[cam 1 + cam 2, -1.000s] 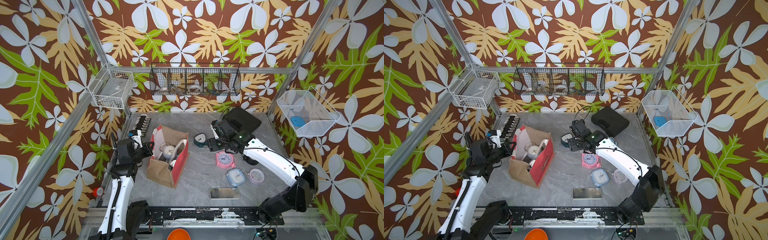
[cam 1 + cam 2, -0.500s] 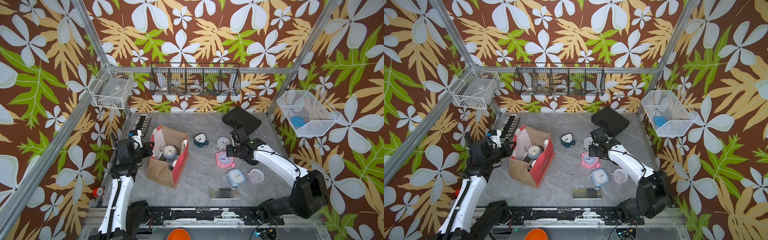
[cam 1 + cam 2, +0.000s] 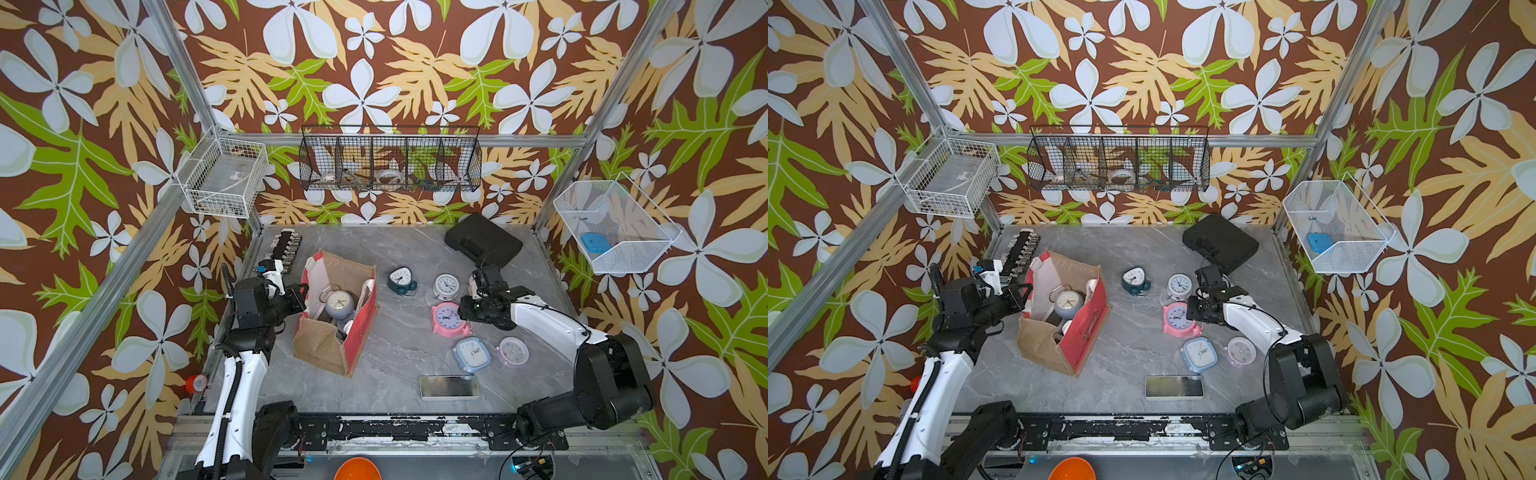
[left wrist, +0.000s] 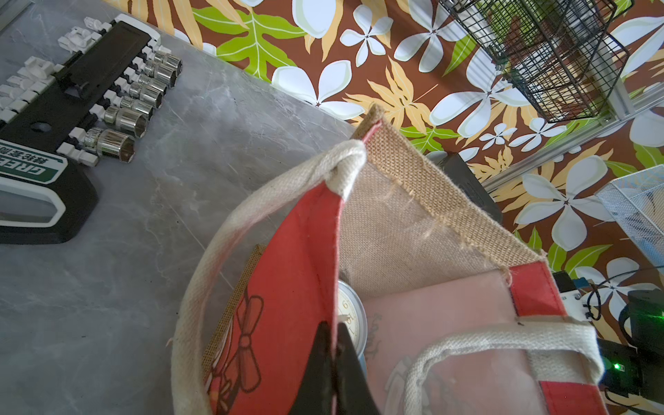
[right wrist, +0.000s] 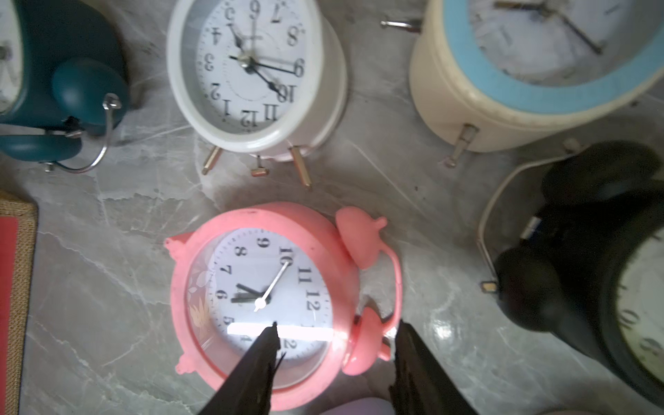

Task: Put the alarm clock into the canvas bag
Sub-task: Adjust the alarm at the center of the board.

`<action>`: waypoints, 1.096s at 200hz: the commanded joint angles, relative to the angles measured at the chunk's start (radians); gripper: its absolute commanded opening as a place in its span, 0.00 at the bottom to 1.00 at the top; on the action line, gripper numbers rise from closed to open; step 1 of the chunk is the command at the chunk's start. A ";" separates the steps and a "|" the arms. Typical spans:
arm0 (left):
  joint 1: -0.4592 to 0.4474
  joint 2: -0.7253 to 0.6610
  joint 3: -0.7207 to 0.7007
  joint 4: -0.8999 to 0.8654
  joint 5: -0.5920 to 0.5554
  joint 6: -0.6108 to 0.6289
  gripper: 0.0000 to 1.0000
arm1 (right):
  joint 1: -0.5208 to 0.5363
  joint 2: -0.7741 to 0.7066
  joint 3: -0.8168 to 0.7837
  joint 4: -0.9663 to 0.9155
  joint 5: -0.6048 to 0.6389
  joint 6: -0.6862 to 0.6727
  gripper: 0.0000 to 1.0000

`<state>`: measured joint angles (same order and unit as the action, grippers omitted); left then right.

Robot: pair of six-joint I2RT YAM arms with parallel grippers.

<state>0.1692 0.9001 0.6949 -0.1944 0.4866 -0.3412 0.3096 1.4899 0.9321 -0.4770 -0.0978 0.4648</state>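
The canvas bag (image 3: 365, 330) (image 3: 1086, 328) (image 4: 413, 222) stands open at the table's left of centre, with a grey-blue alarm clock (image 3: 338, 303) (image 4: 354, 319) inside. My left gripper (image 3: 301, 291) (image 3: 1025, 293) (image 4: 336, 330) is shut on the bag's red rim. A pink alarm clock (image 3: 446, 318) (image 3: 1177, 318) (image 5: 266, 298) lies face up right of centre. Just above it my right gripper (image 3: 461, 309) (image 3: 1190, 311) (image 5: 339, 325) is open, one finger over the dial and the other past a bell.
Near the pink one lie a teal clock (image 3: 401, 280), a white clock (image 3: 446, 286), a blue square clock (image 3: 471, 353) and a lilac clock (image 3: 513, 351). A black case (image 3: 484, 245) sits far right, a socket rack (image 3: 286, 247) far left, a flat phone (image 3: 449, 386) near the front.
My right gripper has swung right from beside the teal clock to over the pink clock, and its jaws have narrowed. The left gripper and the bag have not moved.
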 commanded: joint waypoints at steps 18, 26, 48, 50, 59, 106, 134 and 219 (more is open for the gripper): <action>0.001 0.000 0.008 0.012 0.002 -0.001 0.00 | 0.009 0.053 0.015 0.013 -0.016 -0.016 0.75; 0.001 0.000 0.008 0.011 0.001 0.001 0.00 | 0.012 0.069 0.023 0.017 -0.030 -0.013 0.79; 0.001 -0.001 0.008 0.012 0.000 0.000 0.00 | 0.038 0.098 0.042 0.032 -0.051 -0.001 0.83; 0.001 -0.001 0.008 0.012 0.000 0.001 0.00 | 0.040 0.100 0.043 0.034 -0.054 0.000 0.83; 0.000 0.000 0.008 0.012 -0.001 0.001 0.00 | 0.051 0.109 0.051 0.037 -0.069 0.009 0.83; 0.001 -0.001 0.008 0.009 -0.004 0.001 0.00 | 0.149 0.130 0.106 0.031 -0.118 0.048 0.81; 0.001 0.001 0.008 0.009 -0.005 0.002 0.00 | 0.214 0.152 0.123 0.038 -0.174 0.043 0.76; 0.000 0.002 0.008 0.009 -0.002 0.002 0.00 | 0.158 0.081 0.116 -0.087 0.150 0.021 0.50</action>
<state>0.1692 0.9031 0.6952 -0.1940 0.4820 -0.3412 0.4950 1.5700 1.0622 -0.5041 -0.0669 0.4965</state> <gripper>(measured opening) 0.060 0.513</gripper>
